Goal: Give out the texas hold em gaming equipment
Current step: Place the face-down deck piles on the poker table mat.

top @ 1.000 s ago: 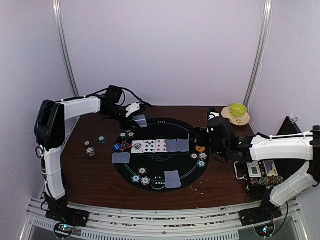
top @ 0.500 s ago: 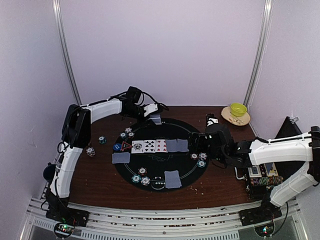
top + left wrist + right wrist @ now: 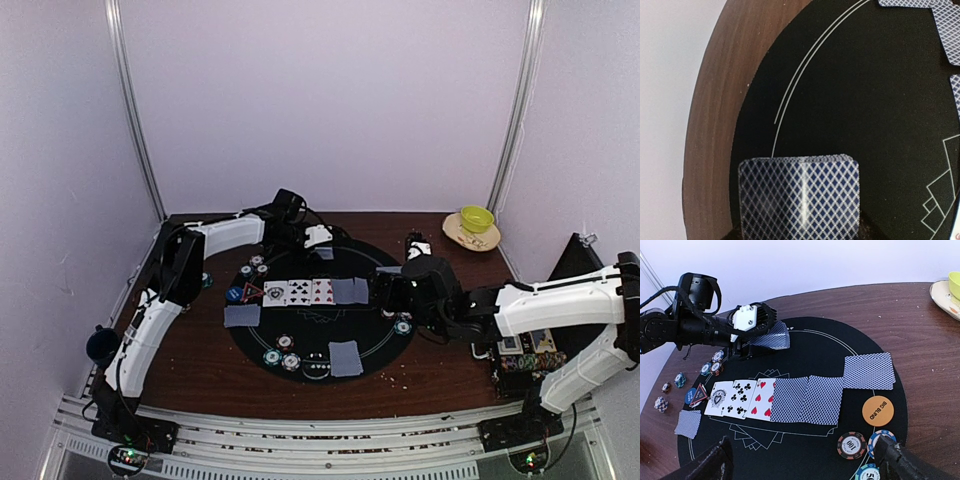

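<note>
1. Two grippers over the table, only one loaded. Clamped in the left gripper (image 3: pixel 316 237): the card deck (image 3: pixel 800 200), jaws part-closed on its rear end, blue diamond backs up, front end sticking out ahead of the fingers. Long axis hard to call, too foreshortened.
2. Deck position: low over the far edge of the black mat (image 3: pixel 815 347), just beyond the community row (image 3: pixel 772 399) of three face-up cards and two face-down ones.
3. Spread wide and holding nothing: the right gripper (image 3: pixel 802 447), hanging above the mat's right side, near the orange BIG BLIND button (image 3: pixel 877 411) and the poker chips (image 3: pixel 851 445).
4. Already down, backs up: right-seat cards (image 3: pixel 867 371), left-seat cards (image 3: pixel 687 422), near-seat cards (image 3: pixel 345 358). No card visible on the mat at the far seat, directly ahead of the deck.
5. Relation that matters: bare far-seat patch just ahead of and below the deck, so closest to the left arm by a wide margin. From the right gripper, deck lying far-left, across the community row, well apart.
6. Judgement: probably a deal to the far seat. Needs either a tilt and slide from the left side or a long cross-mat reach from the right without clipping the row.
</note>
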Robot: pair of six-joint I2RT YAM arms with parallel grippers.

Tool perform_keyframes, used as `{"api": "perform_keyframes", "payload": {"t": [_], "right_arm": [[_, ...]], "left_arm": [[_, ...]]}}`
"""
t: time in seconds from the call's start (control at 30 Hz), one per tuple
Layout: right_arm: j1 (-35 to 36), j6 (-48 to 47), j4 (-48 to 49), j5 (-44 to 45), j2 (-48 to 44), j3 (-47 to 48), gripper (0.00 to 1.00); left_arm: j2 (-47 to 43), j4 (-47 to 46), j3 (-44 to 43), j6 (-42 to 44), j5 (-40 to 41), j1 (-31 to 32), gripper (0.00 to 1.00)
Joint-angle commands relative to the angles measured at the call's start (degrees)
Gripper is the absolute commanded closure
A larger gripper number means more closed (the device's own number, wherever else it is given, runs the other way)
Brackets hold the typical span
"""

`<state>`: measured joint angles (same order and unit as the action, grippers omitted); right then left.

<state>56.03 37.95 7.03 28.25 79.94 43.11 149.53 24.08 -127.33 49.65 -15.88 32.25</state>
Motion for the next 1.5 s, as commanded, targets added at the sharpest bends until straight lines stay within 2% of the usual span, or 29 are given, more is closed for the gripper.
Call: {"api": "perform_keyframes", "payload": {"t": [0.0, 0.2, 0.43, 0.77, 0.83, 1.07, 1.3, 1.47], "right_arm": [[0.9, 0.6, -0.2, 2.3, 0.9, 0.1, 0.0], [1.7, 0.2, -0.3, 2.7, 1.8, 1.5, 0.0], [2.1, -0.3, -0.6, 3.3, 3.4, 2.9, 0.0], [2.2, -1.1, -0.7, 3.6, 4.1, 3.9, 0.0], [2.3, -1.3, -0.8, 3.8, 4.1, 4.1, 0.0], [2.3, -1.8, -0.9, 3.9, 4.4, 4.5, 0.0], [2.3, -1.7, -1.0, 3.8, 4.3, 4.6, 0.0], [2.4, -1.7, -1.1, 3.8, 3.9, 4.6, 0.0]], "left_arm": [[2.1, -3.0, -0.7, 3.7, 3.5, 0.2, 0.47], [2.9, -3.8, -0.6, 4.9, 3.1, 0.2, 0.45], [4.6, -5.0, -0.7, 6.9, 5.0, 0.2, 0.39], [5.4, -5.7, 0.2, 7.8, 6.0, 0.2, 0.15], [5.4, -6.1, 0.5, 7.8, 6.4, 0.2, 0.13], [5.3, -6.5, 1.0, 7.5, 7.3, 0.2, 0.11], [5.4, -10.0, 0.9, 6.1, 9.8, 0.2, 0.02], [6.1, -12.4, 1.0, 5.8, 12.8, 0.2, 0.02]]}}
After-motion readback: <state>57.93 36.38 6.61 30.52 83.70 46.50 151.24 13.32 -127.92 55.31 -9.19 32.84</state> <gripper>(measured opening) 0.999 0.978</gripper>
